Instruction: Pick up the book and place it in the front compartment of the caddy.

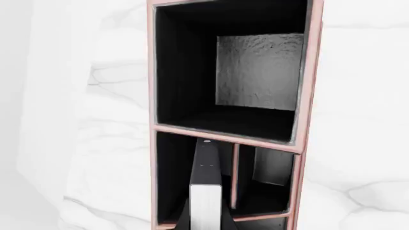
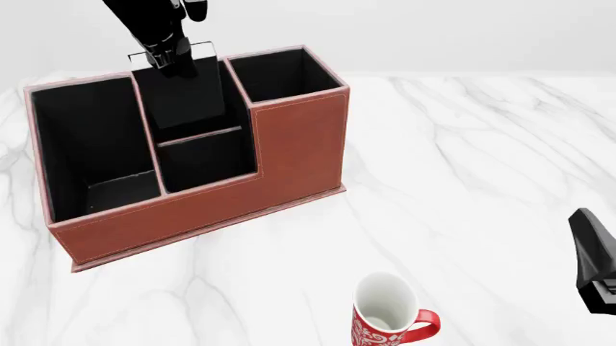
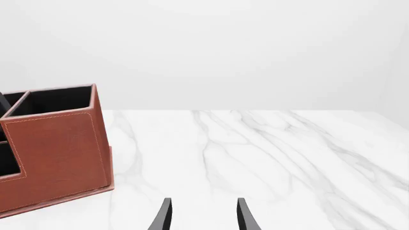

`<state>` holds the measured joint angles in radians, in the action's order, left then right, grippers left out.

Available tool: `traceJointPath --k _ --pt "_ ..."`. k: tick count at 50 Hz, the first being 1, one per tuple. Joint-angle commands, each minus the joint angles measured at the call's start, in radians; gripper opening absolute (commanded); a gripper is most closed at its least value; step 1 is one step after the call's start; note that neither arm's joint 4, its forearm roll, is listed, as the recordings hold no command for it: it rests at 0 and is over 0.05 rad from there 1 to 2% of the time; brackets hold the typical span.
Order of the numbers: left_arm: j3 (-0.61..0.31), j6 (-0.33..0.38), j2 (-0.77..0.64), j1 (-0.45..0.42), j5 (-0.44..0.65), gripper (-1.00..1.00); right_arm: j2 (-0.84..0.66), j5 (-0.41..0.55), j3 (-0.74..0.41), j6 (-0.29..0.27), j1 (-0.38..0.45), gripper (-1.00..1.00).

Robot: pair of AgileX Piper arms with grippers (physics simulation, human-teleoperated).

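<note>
Gripping the book [image 2: 183, 90] by its top edge, left gripper [image 2: 172, 59] closed on it above the caddy [image 2: 288, 155], toward the far left of the marble table [image 2: 481, 180]. Held upright, black cover facing near, lower part sunk into the caddy's middle column, over the far narrow section just behind the near small one; whether touching the floor, cannot tell. Seen along the fingers in the left wrist view as a black spine and white page edge [image 1: 206, 203] inside a black-lined section beside the pink-brown divider. Flanked by the large section at left and the tall square section at far right, both showing only black lining. Resting low at the near right edge, right gripper [image 3: 203, 215] open, fingers apart over bare marble, well apart from the caddy. Standing near, right of centre, white mug with red pattern [image 2: 388, 313], handle to the right.
</note>
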<state>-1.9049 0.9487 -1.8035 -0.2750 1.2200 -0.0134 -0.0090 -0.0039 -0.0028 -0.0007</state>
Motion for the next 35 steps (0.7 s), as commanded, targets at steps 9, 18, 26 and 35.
traceJointPath --k 9,18,26,35 --pt "-0.012 0.001 -0.03 0.009 0.0 -1.0 0.0 -0.001 0.001 0.001 0.0 1.0" --pt "-0.005 -0.013 -0.046 0.019 0.0 -1.0 -0.001 -0.001 0.0 0.0 0.0 1.0" --pt "-0.007 -0.035 -0.068 0.013 0.0 -1.0 0.0 0.0 0.0 0.0 0.0 1.0" --pt "-0.019 -0.078 -0.1 -0.012 0.0 -1.0 -0.001 -0.001 0.0 0.0 0.0 1.0"
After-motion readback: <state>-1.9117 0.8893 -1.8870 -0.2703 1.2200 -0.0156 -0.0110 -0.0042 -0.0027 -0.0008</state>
